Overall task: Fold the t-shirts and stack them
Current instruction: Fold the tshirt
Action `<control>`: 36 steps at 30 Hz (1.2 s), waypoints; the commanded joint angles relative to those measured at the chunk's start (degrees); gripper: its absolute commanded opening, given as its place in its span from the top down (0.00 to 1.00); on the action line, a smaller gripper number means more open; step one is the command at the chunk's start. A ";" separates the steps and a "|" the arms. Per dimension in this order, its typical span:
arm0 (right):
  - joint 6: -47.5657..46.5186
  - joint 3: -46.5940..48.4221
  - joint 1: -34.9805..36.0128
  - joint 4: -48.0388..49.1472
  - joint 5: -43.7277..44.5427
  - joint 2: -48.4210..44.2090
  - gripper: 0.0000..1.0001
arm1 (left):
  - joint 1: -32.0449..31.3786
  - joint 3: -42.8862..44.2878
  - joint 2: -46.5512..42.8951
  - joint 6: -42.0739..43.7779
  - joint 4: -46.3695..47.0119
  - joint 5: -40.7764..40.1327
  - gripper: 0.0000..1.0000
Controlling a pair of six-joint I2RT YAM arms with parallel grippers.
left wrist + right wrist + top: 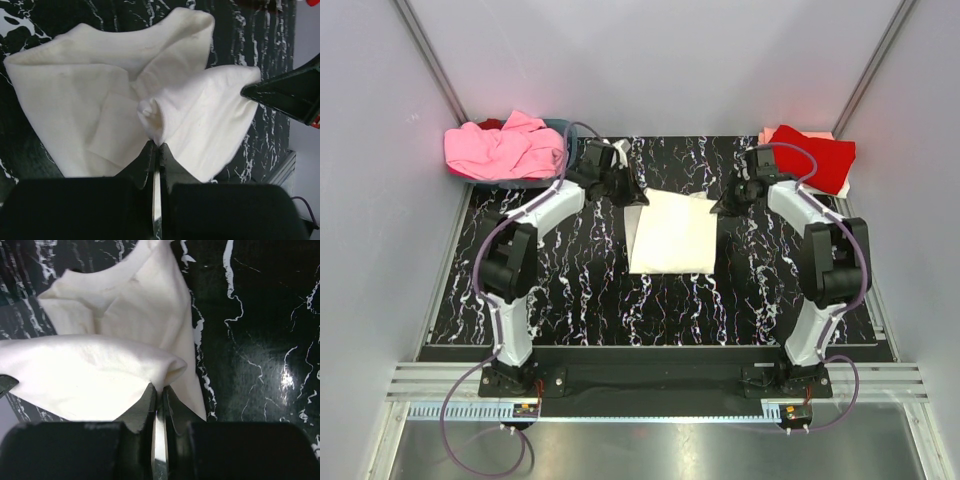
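A cream t-shirt (672, 233) lies partly folded in the middle of the black marbled table (580, 290). My left gripper (632, 190) is shut on its far left corner, which bunches at the fingertips in the left wrist view (159, 145). My right gripper (722, 203) is shut on its far right corner, seen in the right wrist view (160, 386). Both held corners are lifted slightly off the table. The shirt shows in the left wrist view (100, 100) and in the right wrist view (125, 330).
A heap of pink t-shirts (505, 150) lies in a dark container at the back left. A folded red t-shirt (815, 158) sits on a stack at the back right. Grey walls close in the table on both sides.
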 commanded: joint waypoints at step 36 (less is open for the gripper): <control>-7.44 39.28 1.37 -3.61 -17.71 22.70 0.95 | 4.43 5.47 -3.29 -0.82 -11.22 -19.03 1.00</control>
